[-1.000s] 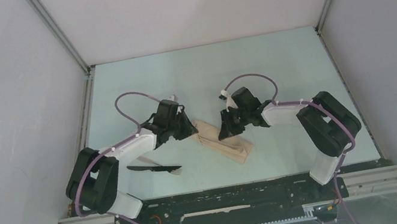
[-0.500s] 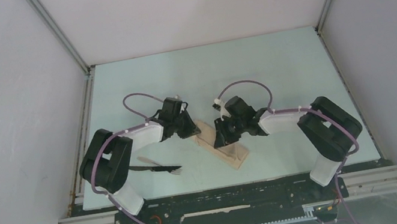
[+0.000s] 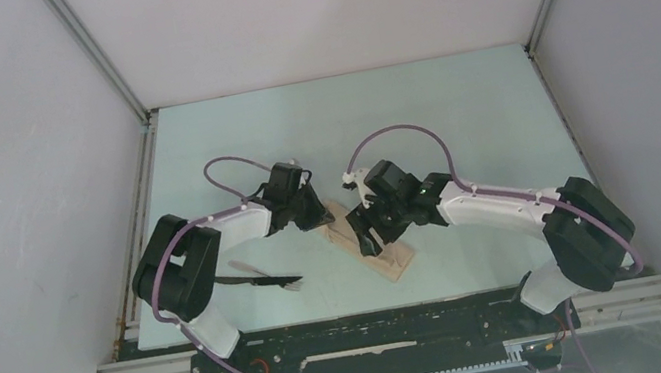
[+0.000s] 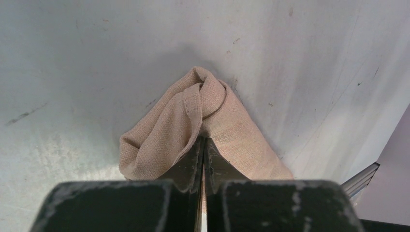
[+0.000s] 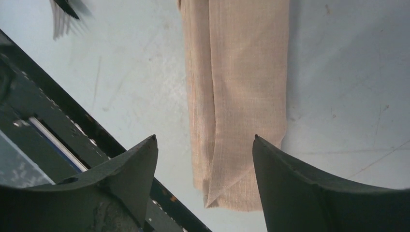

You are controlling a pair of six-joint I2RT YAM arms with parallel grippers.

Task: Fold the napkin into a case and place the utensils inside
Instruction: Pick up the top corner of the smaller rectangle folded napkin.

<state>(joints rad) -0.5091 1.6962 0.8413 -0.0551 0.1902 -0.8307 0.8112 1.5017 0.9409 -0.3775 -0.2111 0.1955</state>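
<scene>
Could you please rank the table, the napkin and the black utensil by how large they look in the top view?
1. table, by far the largest.
2. napkin, a folded strip.
3. black utensil, not much shorter than the strip but far thinner.

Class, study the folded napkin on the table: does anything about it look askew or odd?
Yes. The far end of the napkin is bunched and twisted where the shut left gripper pinches it, while its near end lies flat below the open right gripper. The strip lies diagonally; the utensils lie outside it.
</scene>
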